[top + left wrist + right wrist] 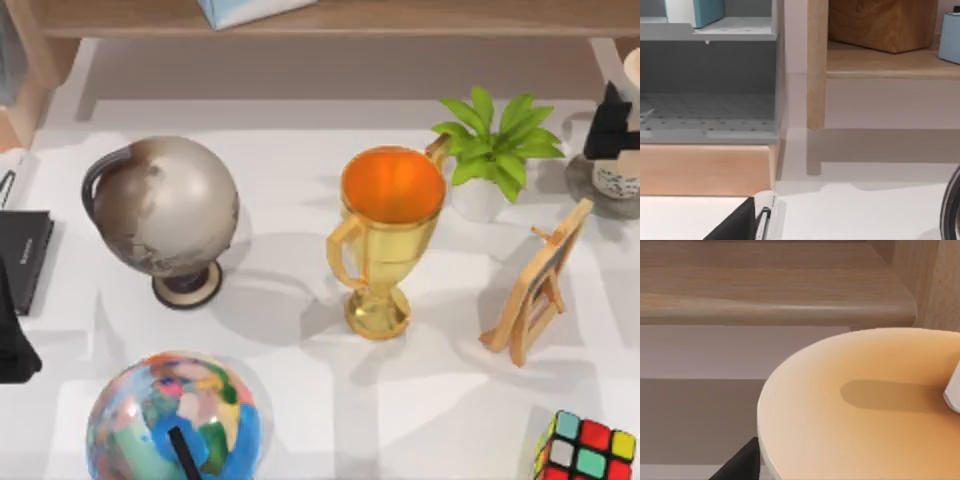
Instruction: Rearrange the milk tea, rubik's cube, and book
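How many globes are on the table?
2. The grey-brown globe stands at the table's left, beside the gold trophy. The colourful globe sits at the front left, partly cut off. More could be out of view.

The surface carries two globes: one grey-brown globe and one brightly coloured globe. There is one gold trophy, one potted plant, one small wooden easel, and one rubik's cube at the right front corner. One flat black book lies at the left edge
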